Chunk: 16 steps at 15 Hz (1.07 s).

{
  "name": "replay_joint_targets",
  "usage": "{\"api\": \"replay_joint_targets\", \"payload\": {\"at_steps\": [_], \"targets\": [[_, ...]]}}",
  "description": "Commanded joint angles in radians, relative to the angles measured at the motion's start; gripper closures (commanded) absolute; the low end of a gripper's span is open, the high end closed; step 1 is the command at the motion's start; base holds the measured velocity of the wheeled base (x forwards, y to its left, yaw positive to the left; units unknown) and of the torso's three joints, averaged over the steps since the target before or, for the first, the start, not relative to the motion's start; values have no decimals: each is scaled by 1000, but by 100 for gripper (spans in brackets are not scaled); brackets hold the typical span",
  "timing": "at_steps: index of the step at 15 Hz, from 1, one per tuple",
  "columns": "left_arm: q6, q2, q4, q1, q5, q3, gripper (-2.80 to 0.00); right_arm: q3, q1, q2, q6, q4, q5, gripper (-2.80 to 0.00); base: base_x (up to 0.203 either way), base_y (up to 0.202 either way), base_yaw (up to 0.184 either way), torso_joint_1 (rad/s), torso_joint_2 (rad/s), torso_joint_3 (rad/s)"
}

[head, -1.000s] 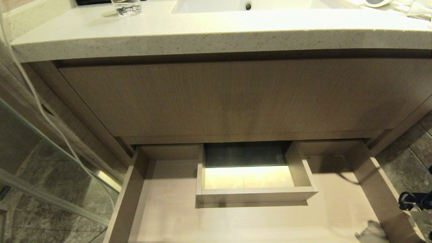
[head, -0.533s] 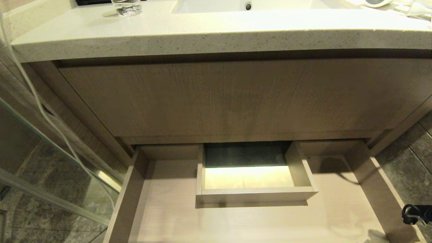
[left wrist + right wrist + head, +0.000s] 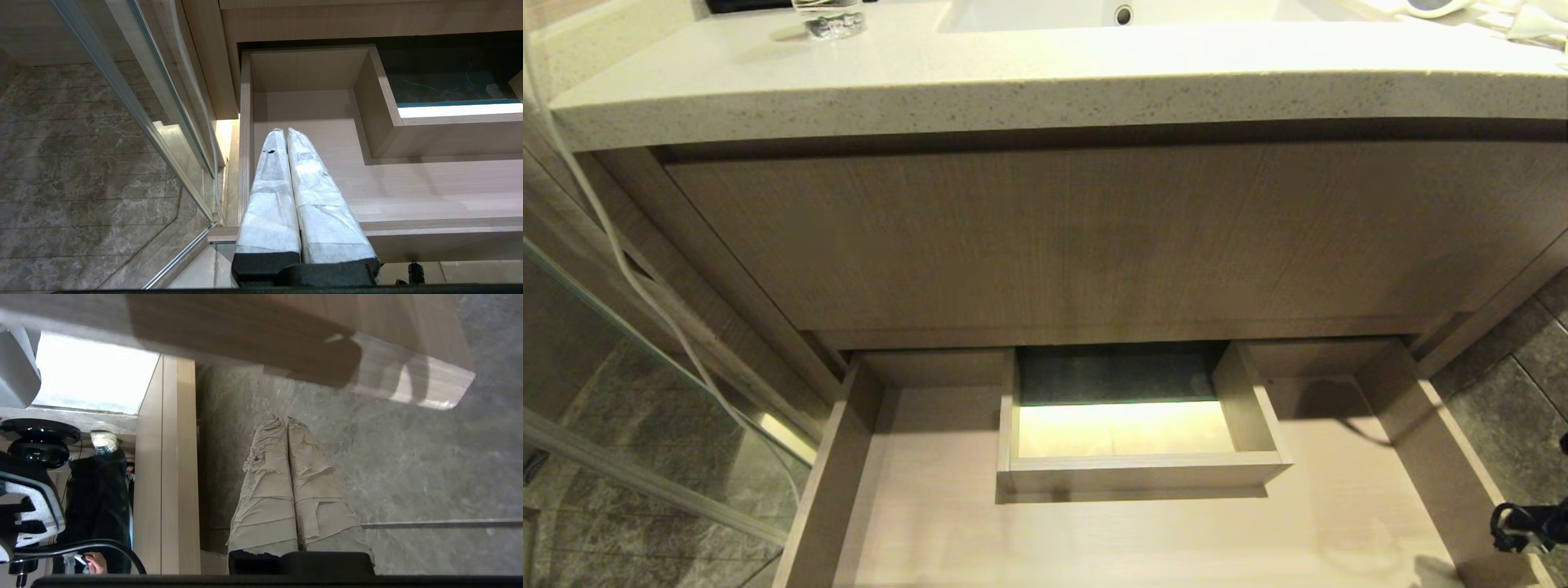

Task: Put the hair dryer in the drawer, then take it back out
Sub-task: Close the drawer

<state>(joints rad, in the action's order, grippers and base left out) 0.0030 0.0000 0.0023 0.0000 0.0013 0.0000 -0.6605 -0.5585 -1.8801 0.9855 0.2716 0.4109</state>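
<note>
With the wide light-wood drawer [image 3: 1143, 531] open and empty and the small white hair dryer [image 3: 1429, 6] on the speckled worktop [image 3: 1013, 73], my closed, empty right claw [image 3: 287, 424] must next rise to grasp it.

Both grippers were fitted with long tapered fingers wrapped in crinkled white tape: the left gripper [image 3: 284, 131], bearing a small black mark on one finger, and the right gripper [image 3: 285, 420], its wrapping frayed. Black mounts were seen at their bases.

We are seeing the dryer [image 3: 1429, 6] cut off at the top edge; the drawer [image 3: 841, 490] is running off the bottom.
</note>
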Motion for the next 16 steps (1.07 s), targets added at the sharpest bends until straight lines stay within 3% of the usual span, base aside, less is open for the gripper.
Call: {"api": "replay_joint_targets", "payload": {"at_steps": [1,6,13,16], "targets": [[0,0,1,0,0,0,0,-11,0,-32,4,1,0,0,0,0,0,0,0,0],[0,0,1,0,0,0,0,-33,0,-45,-7,-5,-4,0,0,0,0,0,0,0],[0,0,-1,0,0,0,0,-48,9,-54,-105,-14,-35,0,0,0,0,0,0,0],[0,0,0,0,1,0,0,-60,14,-55,-133,-68,-97,0,0,0,0,0,0,0]]}}
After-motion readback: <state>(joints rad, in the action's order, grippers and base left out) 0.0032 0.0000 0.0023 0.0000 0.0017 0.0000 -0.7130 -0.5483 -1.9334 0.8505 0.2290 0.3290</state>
